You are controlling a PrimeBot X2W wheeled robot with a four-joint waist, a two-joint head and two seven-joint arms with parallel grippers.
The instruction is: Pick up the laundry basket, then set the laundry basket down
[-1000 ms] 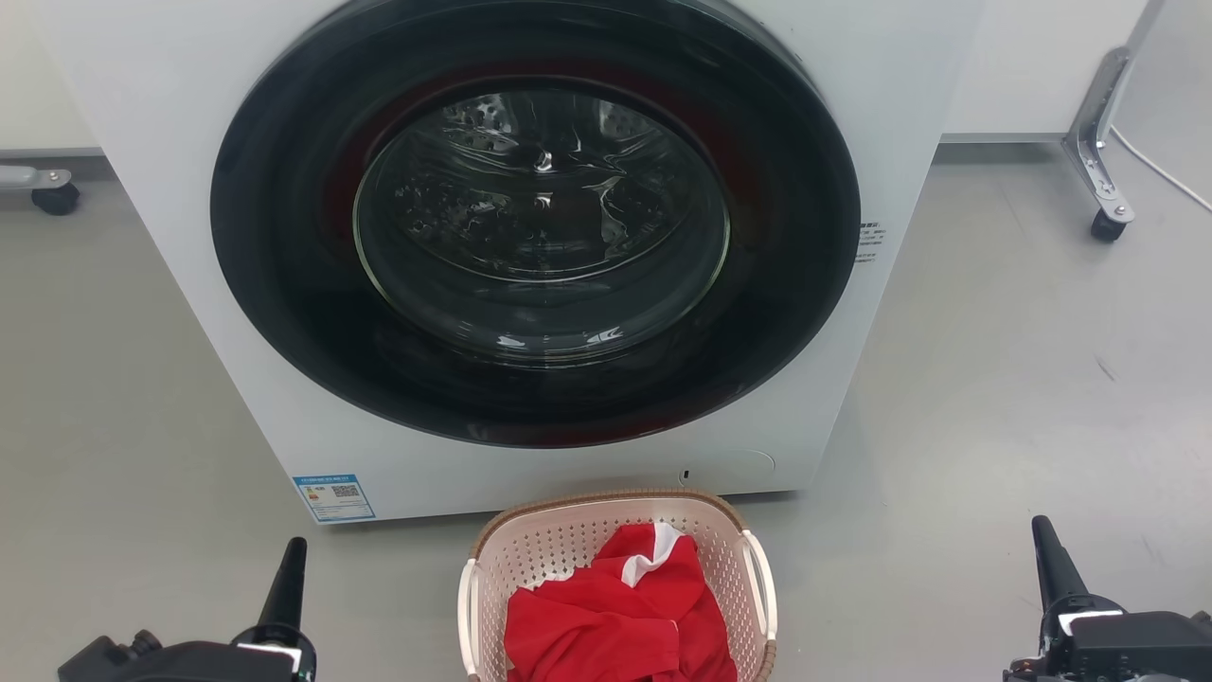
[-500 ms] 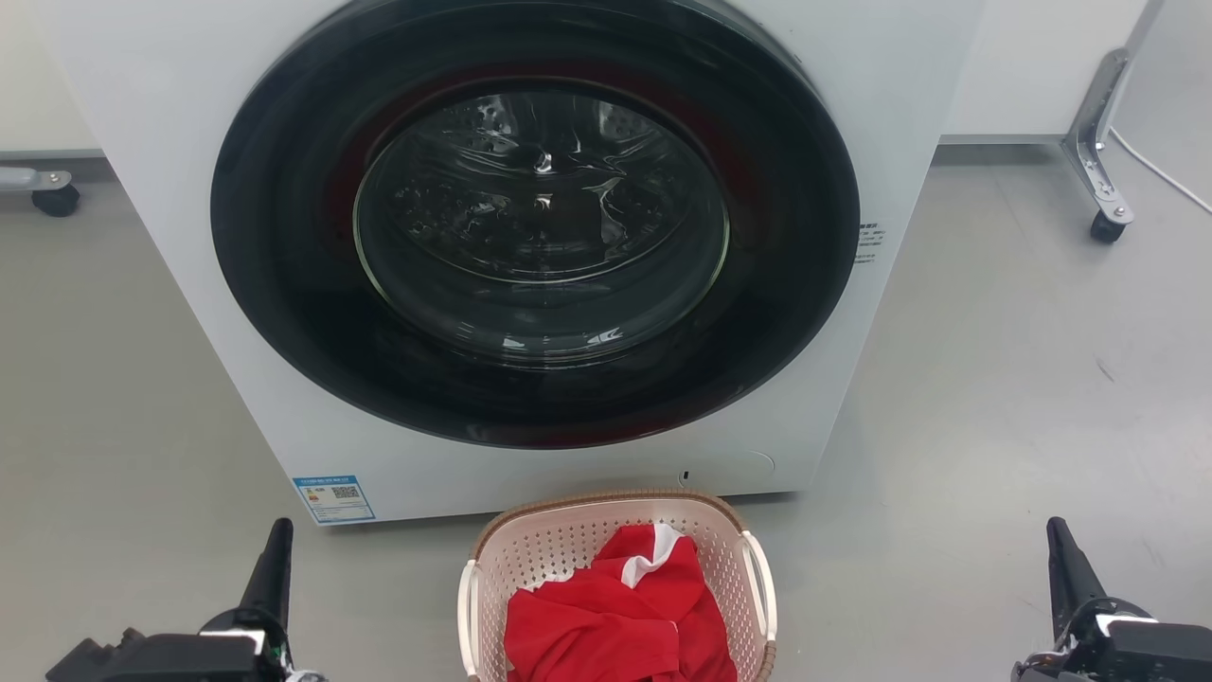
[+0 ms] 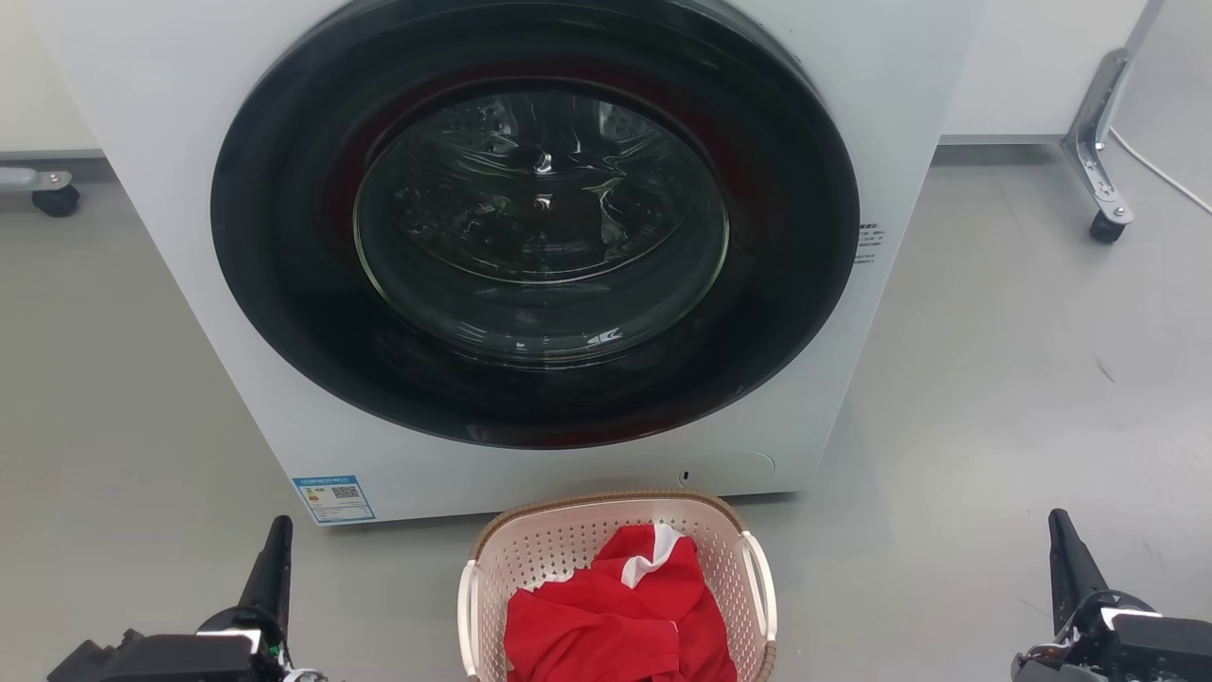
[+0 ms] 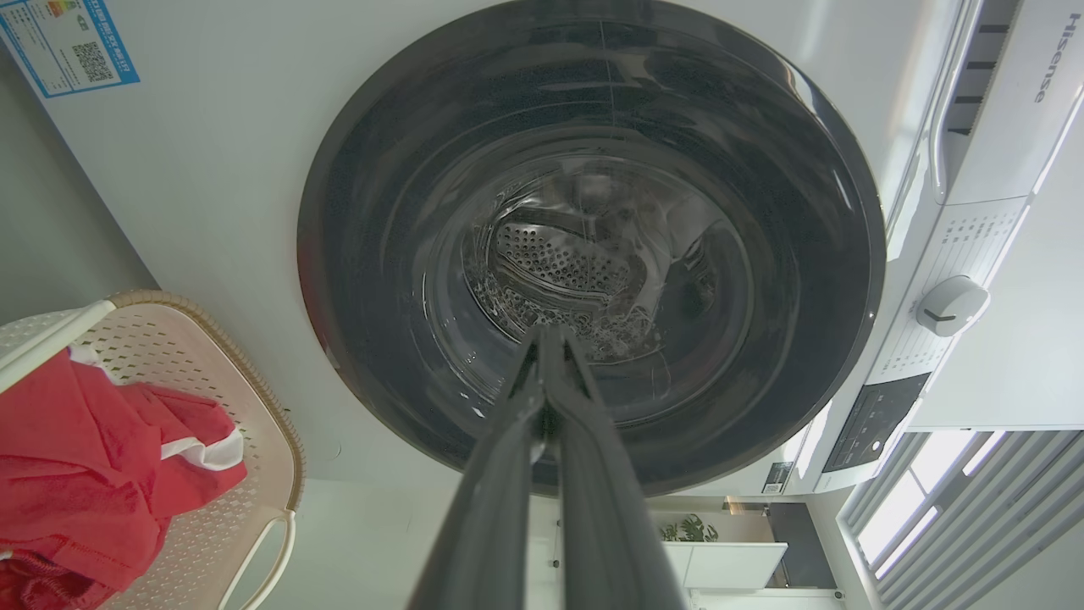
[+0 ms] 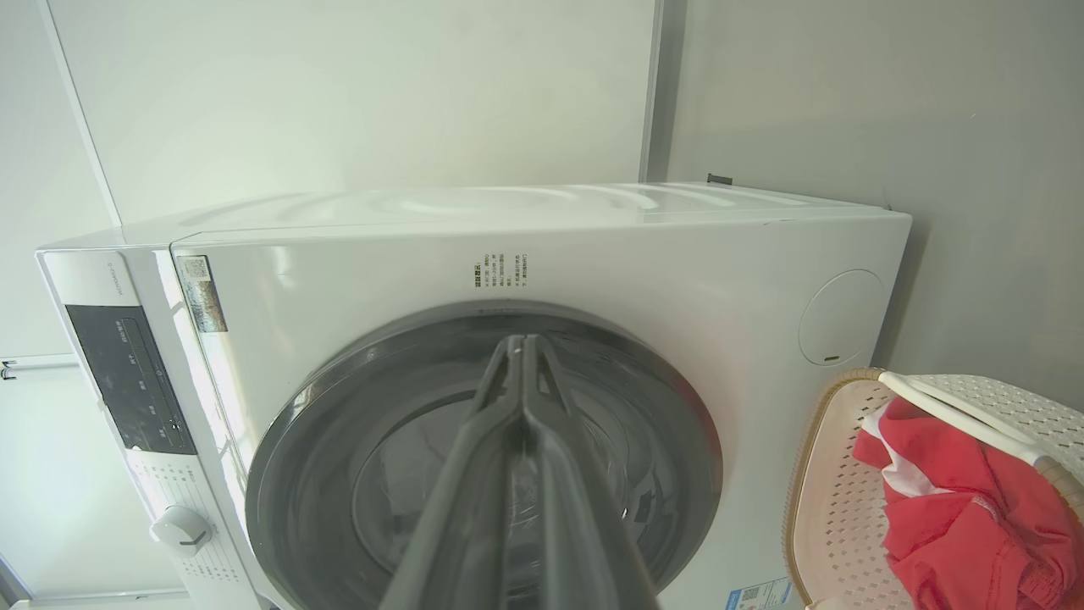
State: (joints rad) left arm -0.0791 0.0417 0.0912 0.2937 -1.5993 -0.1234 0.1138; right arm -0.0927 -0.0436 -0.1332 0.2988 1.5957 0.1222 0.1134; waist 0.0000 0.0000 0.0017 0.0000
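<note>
Sitting on the grey floor (image 3: pixel 994 379) just in front of the big white washing machine (image 3: pixel 530 474), the pale pink plastic laundry basket (image 3: pixel 554 549) with a brown rim holds a red cloth (image 3: pixel 606 625); the left gripper (image 3: pixel 279 532) and right gripper (image 3: pixel 1059 523), both pinched closed and empty, sit on each side, well apart

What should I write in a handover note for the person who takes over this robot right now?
Left gripper: shut, empty, to the left of the laundry basket, apart from it.
Right gripper: shut, empty, to its right, also apart.
Laundry basket: on the floor in front of the closed washing machine, with a red garment inside.
Done: nothing; the basket is not yet grasped.
Left: probably open the grippers, take the white loop handles, lift the basket, set it down.
</note>
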